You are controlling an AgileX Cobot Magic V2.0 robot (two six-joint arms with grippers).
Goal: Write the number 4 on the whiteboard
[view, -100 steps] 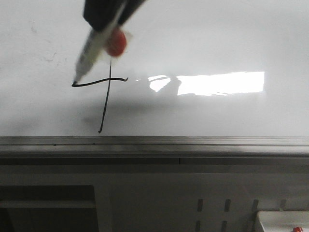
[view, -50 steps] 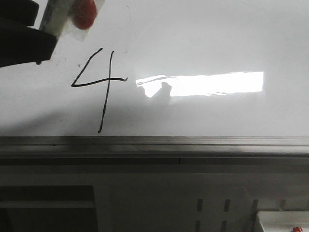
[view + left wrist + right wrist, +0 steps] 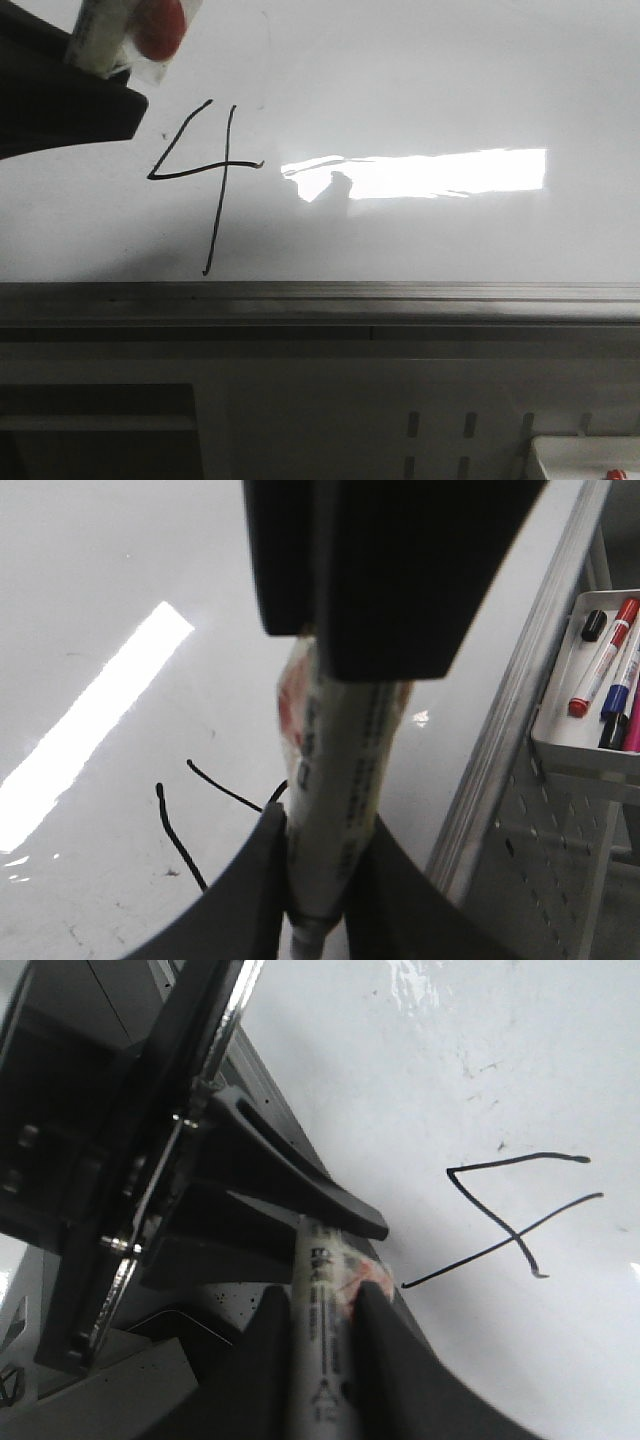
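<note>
Thin black open-top number 4 (image 3: 205, 180) — slanted stem, complete — on glossy whiteboard (image 3: 450, 80), near its rail

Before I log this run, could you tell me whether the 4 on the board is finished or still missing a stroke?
Finished: the 4 shows its slanted stroke, crossbar and long stem.

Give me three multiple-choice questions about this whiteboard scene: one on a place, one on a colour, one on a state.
1. In the front view, the number 4 on the whiteboard lies where from the glare? A left B right C inside
2. Ink colour? A red B black C blue
3. The left gripper is: A open B shut on the marker C shut on an eraser
Answers: A, the glare lies to the 4's right; B, its strokes are black; B, the marker sits clamped in it.
</note>
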